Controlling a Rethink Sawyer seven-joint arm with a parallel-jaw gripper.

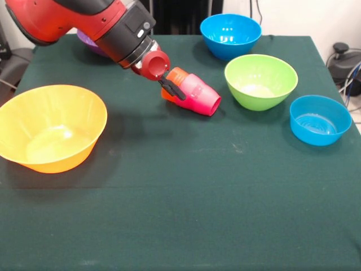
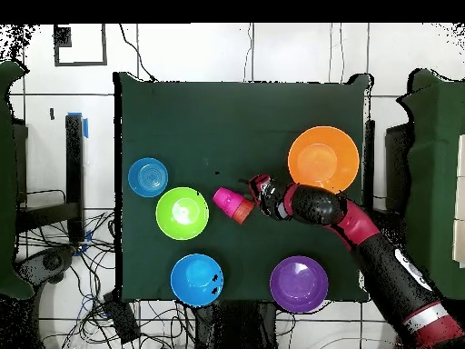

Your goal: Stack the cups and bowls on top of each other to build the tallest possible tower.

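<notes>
At frame centre, the red-pink cup [image 1: 198,94] lies tipped on the table [image 1: 180,197], nested with an orange cup [image 1: 174,79]; the claw [image 1: 171,86] is near it, grip state unclear.

arm [image 1: 84,22]: red shell | black wrist collar | red round end cap

From the front I see only a sliver of the purple bowl [image 1: 89,43] behind my arm [image 1: 84,22]. The orange cup [image 1: 172,82] is nested with the red-pink cup [image 1: 198,95], and I cannot make out the gripper's [image 1: 171,86] state.
</notes>
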